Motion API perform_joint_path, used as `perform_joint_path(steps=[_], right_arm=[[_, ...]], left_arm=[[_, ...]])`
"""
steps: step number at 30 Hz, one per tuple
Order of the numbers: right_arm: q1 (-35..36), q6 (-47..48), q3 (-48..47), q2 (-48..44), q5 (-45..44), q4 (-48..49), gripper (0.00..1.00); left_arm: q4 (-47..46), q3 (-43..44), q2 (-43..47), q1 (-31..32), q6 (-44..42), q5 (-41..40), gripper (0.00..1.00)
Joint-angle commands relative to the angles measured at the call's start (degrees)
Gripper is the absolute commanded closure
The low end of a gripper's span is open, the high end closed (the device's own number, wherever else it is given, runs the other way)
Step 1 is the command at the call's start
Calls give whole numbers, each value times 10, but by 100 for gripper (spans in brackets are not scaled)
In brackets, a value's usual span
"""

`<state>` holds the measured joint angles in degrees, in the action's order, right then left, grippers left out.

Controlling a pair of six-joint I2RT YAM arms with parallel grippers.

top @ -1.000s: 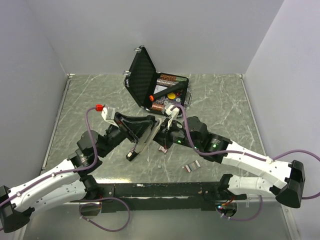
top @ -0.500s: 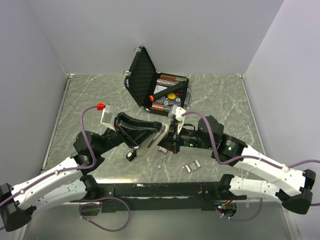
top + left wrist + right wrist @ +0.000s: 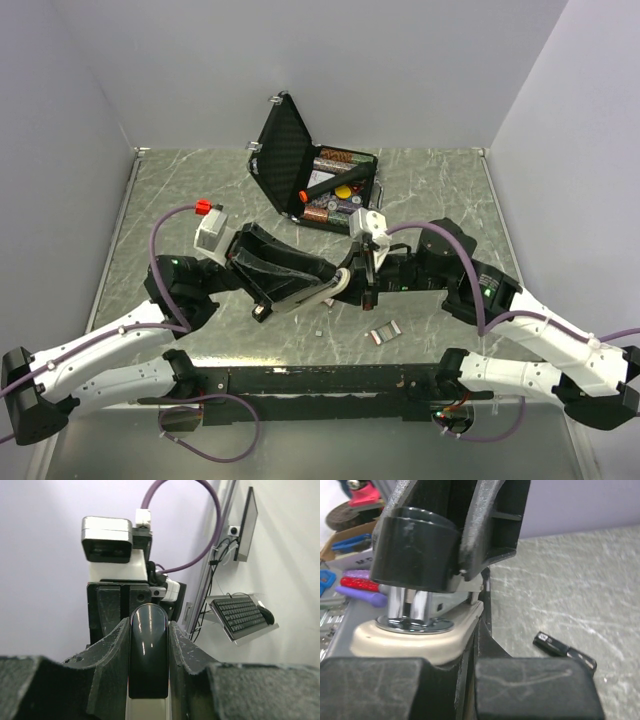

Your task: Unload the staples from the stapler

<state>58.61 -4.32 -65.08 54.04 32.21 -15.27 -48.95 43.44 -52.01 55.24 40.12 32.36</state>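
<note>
**A:** Where is the black-and-cream hinged stapler (image 3: 318,293) sitting?

**B:** At the table's centre. The left gripper (image 3: 285,268) is grasping its black top. The right gripper (image 3: 362,285), clenched on nothing, is touching the cream base from 3 o'clock.

**A:** What is worrying you?

**B:** An off-axis push is likely to twist it out of that grasp, scattering staples near the silvery staple strips (image 3: 383,334) lying at 5 o'clock.

**A:** Containers?

**B:** The open black hard case (image 3: 285,140) at 12 o'clock is holding copper-coloured blocks (image 3: 334,158), a black marker-like tool (image 3: 330,183), and yellow and red bits.

Count on site: one stapler (image 3: 318,293), one open black case (image 3: 283,140). Two staple strips (image 3: 383,333) lie side by side towards the table's (image 3: 450,200) near edge, and one small fragment (image 3: 318,328).
</note>
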Motion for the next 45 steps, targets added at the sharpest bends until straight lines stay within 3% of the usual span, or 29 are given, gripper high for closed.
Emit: perform_joint_path(steps=[1, 6, 15, 35, 39, 45], right_arm=[[2, 9, -50, 49, 12, 87, 100], [2, 13, -60, 56, 16, 72, 100], [2, 14, -13, 22, -30, 51, 100], [-33, -28, 136, -43, -224, -8, 100], [-58, -46, 154, -45, -262, -20, 100], [-69, -67, 168, -27, -281, -20, 100]], left_arm=[[192, 17, -70, 47, -47, 97, 99], [220, 25, -86, 59, -70, 76, 99], [307, 31, -14, 59, -129, -53, 99], [451, 59, 66, 53, -190, -481, 99], [479, 67, 67, 14, -192, -553, 99], [537, 87, 22, -139, -174, -519, 99]])
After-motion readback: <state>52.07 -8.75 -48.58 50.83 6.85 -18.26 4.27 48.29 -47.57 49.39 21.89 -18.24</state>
